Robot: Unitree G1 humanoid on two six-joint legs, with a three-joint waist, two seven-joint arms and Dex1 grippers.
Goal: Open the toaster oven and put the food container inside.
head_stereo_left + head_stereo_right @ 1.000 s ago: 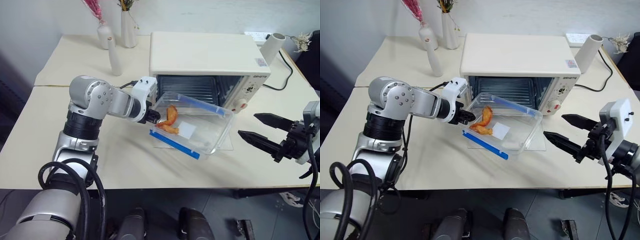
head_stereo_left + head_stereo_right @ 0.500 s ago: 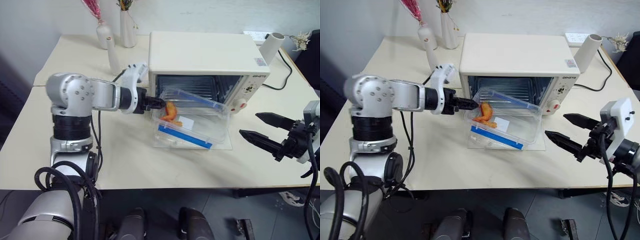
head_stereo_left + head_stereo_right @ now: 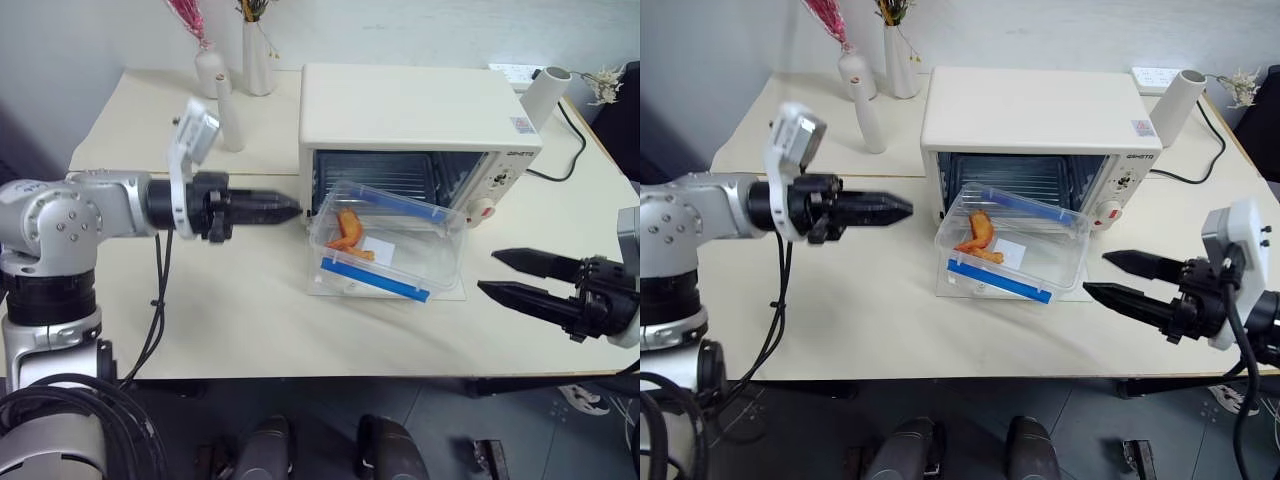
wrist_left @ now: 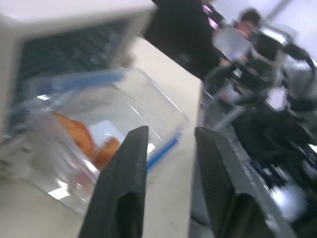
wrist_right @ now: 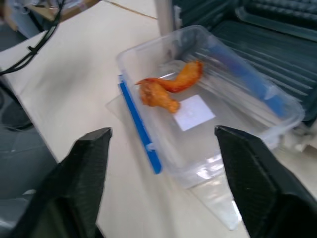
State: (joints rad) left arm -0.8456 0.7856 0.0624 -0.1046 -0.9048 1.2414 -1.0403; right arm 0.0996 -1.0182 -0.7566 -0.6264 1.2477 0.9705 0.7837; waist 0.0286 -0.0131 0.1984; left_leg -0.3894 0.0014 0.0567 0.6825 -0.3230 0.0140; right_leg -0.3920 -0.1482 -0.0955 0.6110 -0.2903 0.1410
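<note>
Left claw [image 3: 290, 208] sits at the left middle of my head view, and it points sideways at the toaster oven [image 3: 415, 125]. Its two black fingers [image 4: 121, 193] have a small gap between them, and I see nothing pinched there. The tips are near the oven's left front corner, but I cannot tell if they touch it.

My right claw [image 3: 495, 273] is at the lower right of the frame, over the counter [image 3: 240, 310]. Its fingers [image 5: 81, 171] are spread apart and hold nothing. It points at the food container [image 3: 385, 245] but stays well apart from it.

The oven door is down and flat on the counter. The food container rests on that door, right in front of the dark opening, in the middle of the frame. It has a blue strip on each long side. I see orange food [image 5: 168, 89] inside it, at its left end.

White vases [image 3: 232, 75] stand at the upper left of the frame.
</note>
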